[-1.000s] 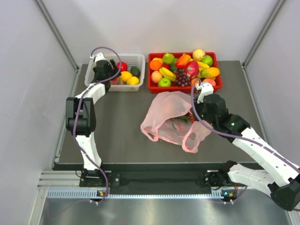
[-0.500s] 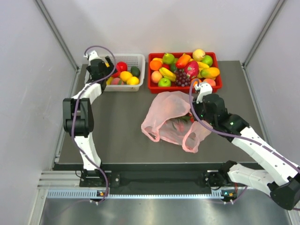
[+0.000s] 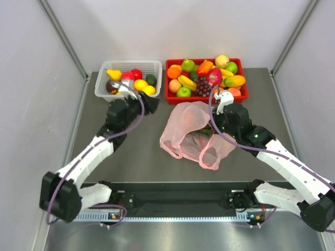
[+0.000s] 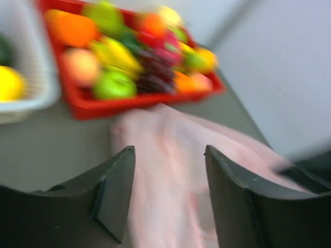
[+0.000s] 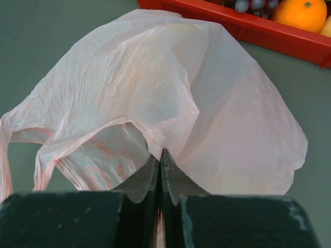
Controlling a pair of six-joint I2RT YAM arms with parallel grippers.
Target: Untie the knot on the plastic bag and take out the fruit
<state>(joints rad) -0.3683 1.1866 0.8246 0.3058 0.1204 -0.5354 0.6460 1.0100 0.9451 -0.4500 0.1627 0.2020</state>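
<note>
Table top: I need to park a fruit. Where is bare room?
Bare: the near middle of the table, between the left arm and the plastic bag. Crowded: the far edge, taken by the white basket and red tray.

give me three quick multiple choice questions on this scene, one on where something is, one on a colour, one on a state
1. Where does the pink bag lie?
A. hanging from the left arm
B. on the table, in front of the red tray
C. on top of the tray

2. What colour is the basket at the back left?
A. white
B. blue
C. black

3. How do the right arm's jaws stand?
A. wide open over the tray
B. shut on the bag's thin plastic
C. shut on an orange

Answers:
1 B, the top view shows the bag on the dark table, just nearer than the tray.
2 A, its mesh walls are white.
3 B, the right wrist view shows them closed with pink film pinched between them.
</note>
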